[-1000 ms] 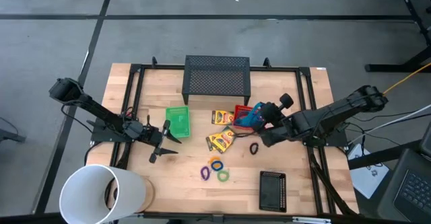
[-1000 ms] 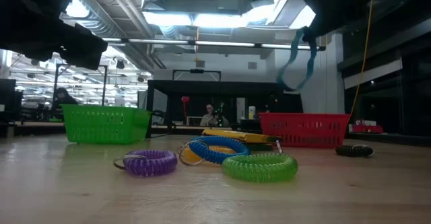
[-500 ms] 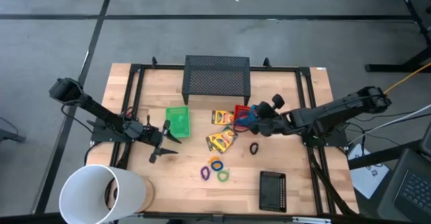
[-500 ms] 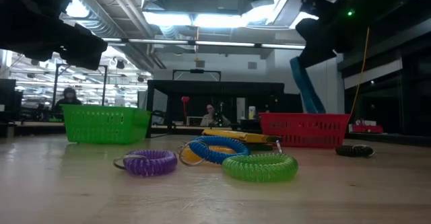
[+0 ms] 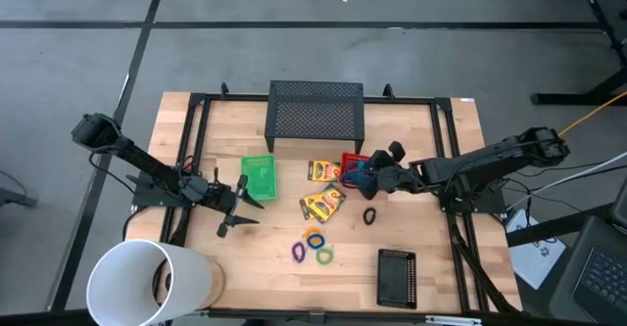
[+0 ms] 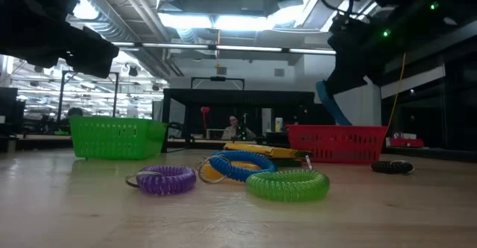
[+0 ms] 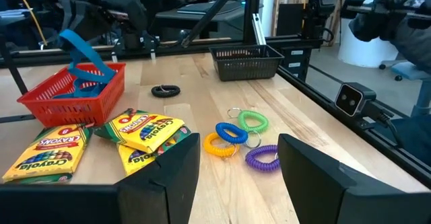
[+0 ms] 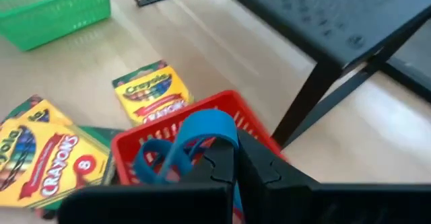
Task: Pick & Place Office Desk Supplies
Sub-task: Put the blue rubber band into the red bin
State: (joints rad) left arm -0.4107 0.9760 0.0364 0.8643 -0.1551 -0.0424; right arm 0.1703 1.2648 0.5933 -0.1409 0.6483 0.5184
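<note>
My right gripper (image 5: pixel 370 177) is shut on the blue cord bundle (image 8: pixel 196 135) just above the red tray (image 5: pixel 351 160). Three yellow crayon boxes (image 5: pixel 323 204) lie left of that tray. Purple, blue, yellow and green rings (image 7: pixel 236 138) lie together nearer the front, and a black ring (image 5: pixel 369 215) lies by itself. My left gripper (image 5: pixel 240 197) stands open and level at the table's left, beside the green tray (image 5: pixel 260 176), with nothing between its fingers. My right gripper pinches the upper end of the blue cord's loop (image 8: pixel 222 140) between its two fingers. The fingers slant down from the table's right side. The cord hangs slanting below them (image 6: pixel 330 103), and its lower part reaches into the red tray (image 7: pixel 75 84).
A black mesh shelf (image 5: pixel 315 111) stands at the far middle. A black mesh tray (image 5: pixel 397 277) sits near the front right. A big white cylinder (image 5: pixel 152 284) lies at the near left corner. Bare wood shows between the rings and the front edge.
My right gripper has come down toward the red tray, moved a little toward the table's left and tipped farther down, still shut. The blue cord, which hung clear above the tray, now reaches down into it.
</note>
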